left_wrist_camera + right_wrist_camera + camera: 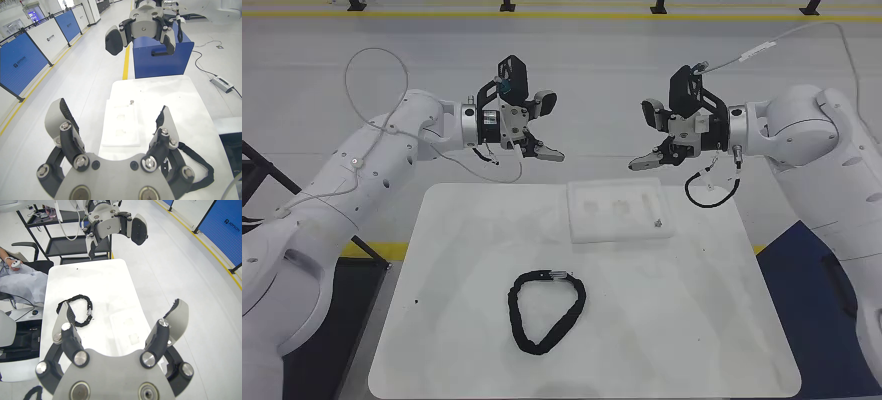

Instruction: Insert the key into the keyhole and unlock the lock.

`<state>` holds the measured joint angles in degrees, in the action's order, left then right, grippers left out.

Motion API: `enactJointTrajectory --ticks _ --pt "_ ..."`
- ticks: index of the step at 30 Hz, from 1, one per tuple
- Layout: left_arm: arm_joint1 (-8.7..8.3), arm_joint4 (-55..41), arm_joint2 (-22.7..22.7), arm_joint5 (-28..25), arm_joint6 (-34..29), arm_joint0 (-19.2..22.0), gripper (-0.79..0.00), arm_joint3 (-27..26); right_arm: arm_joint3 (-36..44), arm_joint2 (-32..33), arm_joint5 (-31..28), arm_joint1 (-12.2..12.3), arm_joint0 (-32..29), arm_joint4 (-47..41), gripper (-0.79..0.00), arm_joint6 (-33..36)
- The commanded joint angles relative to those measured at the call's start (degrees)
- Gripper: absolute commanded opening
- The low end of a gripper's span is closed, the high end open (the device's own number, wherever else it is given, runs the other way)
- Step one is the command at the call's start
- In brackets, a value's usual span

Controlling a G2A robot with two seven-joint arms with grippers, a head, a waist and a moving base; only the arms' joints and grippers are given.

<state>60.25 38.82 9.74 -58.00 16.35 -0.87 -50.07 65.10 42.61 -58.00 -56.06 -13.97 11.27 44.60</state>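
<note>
Both are spread open and empty: left tool [550,128] upper left, right tool [647,135] upper right. The key [657,222] lies at the right end of the tray [620,232]; I should lower the right tool straight, slowly.

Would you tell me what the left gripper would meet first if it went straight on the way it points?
Most likely the white foam tray: the left gripper angles down towards it. Depth is unclear; a flatter line would reach the right gripper.
</note>
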Motion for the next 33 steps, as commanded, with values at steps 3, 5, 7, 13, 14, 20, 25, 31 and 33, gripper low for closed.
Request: enactJointTrajectory --ticks 3,5,7,13,14,20,25,31,33 --pt "0.00 0.0 0.0 0.0 0.0 0.0 0.000 0.0 0.0 0.0 0.0 0.0 0.0 0.0 -0.001 0.0" --pt "0.00 0.0 0.0 0.0 0.0 0.0 -0.001 0.0 0.0 0.0 0.0 0.0 0.0 0.0 -0.001 0.0" --pt "0.00 0.0 0.0 0.0 0.0 0.0 0.000 0.0 0.0 0.0 0.0 0.0 0.0 0.0 0.000 0.0" --pt "0.00 0.0 0.0 0.0 0.0 0.0 0.000 0.0 0.2 0.0 0.8 0.0 -0.7 0.5 0.000 -0.8" --pt "0.00 0.0 0.0 0.0 0.0 0.0 0.000 0.0 0.2 -0.1 1.5 0.0 -1.3 1.5 0.000 -1.2" --pt "0.00 0.0 0.0 0.0 0.0 0.0 0.000 0.0 -2.3 -1.4 7.3 -0.5 -2.7 4.8 0.000 -1.3" --pt "0.00 0.0 0.0 0.0 0.0 0.0 0.000 0.0 -6.3 -3.8 10.0 -1.7 -3.2 4.3 0.000 0.0" --pt "0.00 0.0 0.0 0.0 0.0 0.0 0.000 0.0 -11.3 -7.2 13.2 -3.8 -3.0 4.1 0.000 1.5" --pt "0.00 0.0 0.0 0.0 0.0 0.0 0.000 0.0 -13.2 -8.0 15.5 -4.5 -2.7 3.6 0.000 2.6"
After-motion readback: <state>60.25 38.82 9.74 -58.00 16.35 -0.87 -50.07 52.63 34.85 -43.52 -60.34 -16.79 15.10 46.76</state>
